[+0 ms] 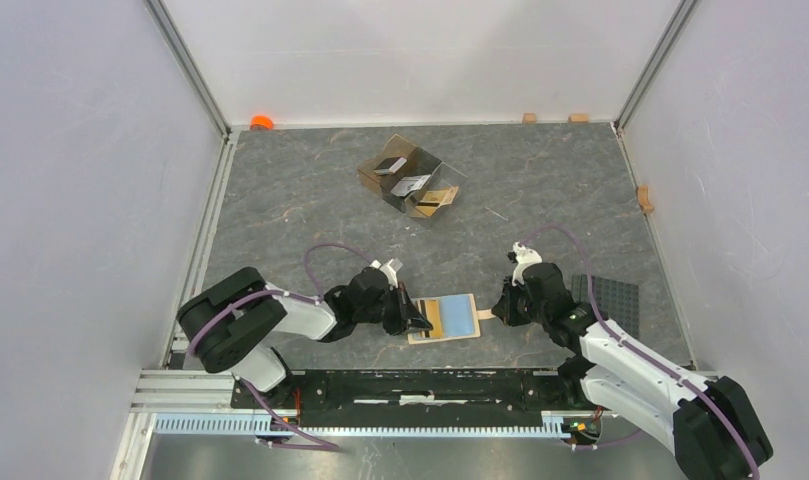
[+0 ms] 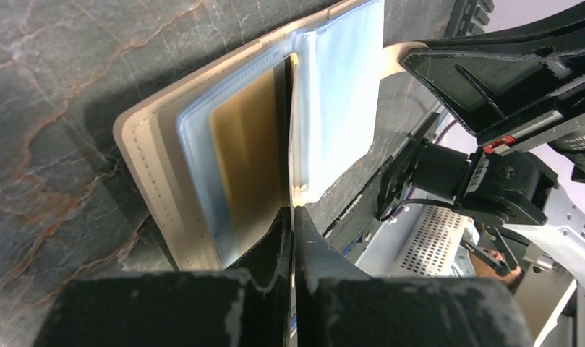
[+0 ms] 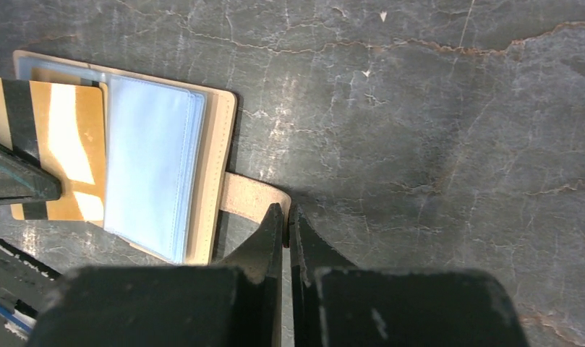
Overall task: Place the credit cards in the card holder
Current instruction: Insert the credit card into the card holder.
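the holder (image 1: 458, 316) lies open at the lower middle of the top view, and more cards (image 1: 410, 185) sit in the box (image 1: 410, 178) at the upper middle, well apart from it

my left tool (image 2: 292, 211) is clamped on the edge of a gold card (image 3: 61, 141), which lies over the holder's leftmost page in the right wrist view and overhangs its outer edge. i cannot tell whether the card's far edge has entered a slot. my right tool (image 3: 285, 217) is pinched together on the very tip of the tab (image 3: 249, 196)

what i fear from here:
- the hold on the tab is only at its end. if it slips as i push the card, i judge the holder will skid across the surface (image 1: 310, 220) and the card will ride with it instead of going in
- the card may slide over the clear sleeve rather than into its mouth, since it comes in nearly flat
- the loose blue sleeves (image 3: 148, 159) could flop across and cover the slot
- a pinch on a thin edge lets the card pivot, so it may go in skewed and jam at a corner
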Tool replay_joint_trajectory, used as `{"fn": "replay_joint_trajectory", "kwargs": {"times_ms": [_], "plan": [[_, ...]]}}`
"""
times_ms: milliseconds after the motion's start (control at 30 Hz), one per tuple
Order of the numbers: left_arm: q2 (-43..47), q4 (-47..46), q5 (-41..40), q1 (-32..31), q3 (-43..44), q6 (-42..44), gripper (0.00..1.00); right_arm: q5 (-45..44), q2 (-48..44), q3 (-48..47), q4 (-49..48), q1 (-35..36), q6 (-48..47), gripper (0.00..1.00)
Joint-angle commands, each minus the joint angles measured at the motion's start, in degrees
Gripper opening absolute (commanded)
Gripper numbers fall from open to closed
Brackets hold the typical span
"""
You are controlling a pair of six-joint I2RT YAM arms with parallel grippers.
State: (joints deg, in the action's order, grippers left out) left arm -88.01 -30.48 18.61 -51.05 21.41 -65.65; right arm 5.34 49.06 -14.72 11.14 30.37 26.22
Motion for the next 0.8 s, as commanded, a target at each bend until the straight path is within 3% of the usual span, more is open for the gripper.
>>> {"fn": "replay_joint_trajectory", "kwargs": {"times_ms": [0, 167, 767], "plan": [[-3.26, -8.84, 4.82, 0.85, -0.82, -3.77, 0.02, -2.01, 0.61, -0.54, 0.07, 0.12, -1.1, 0.0], [-6.43, -17.26, 7.78, 1.61, -2.16, -7.43, 0.02, -2.38, 0.83, -0.58, 0.45, 0.08, -1.12, 0.0], [-6.01, -13.1, 8.78, 2.22, -0.69, -5.64, 0.02, -3.06, 1.93, -1.13, 1.18, 0.13, -1.4, 0.0]]}}
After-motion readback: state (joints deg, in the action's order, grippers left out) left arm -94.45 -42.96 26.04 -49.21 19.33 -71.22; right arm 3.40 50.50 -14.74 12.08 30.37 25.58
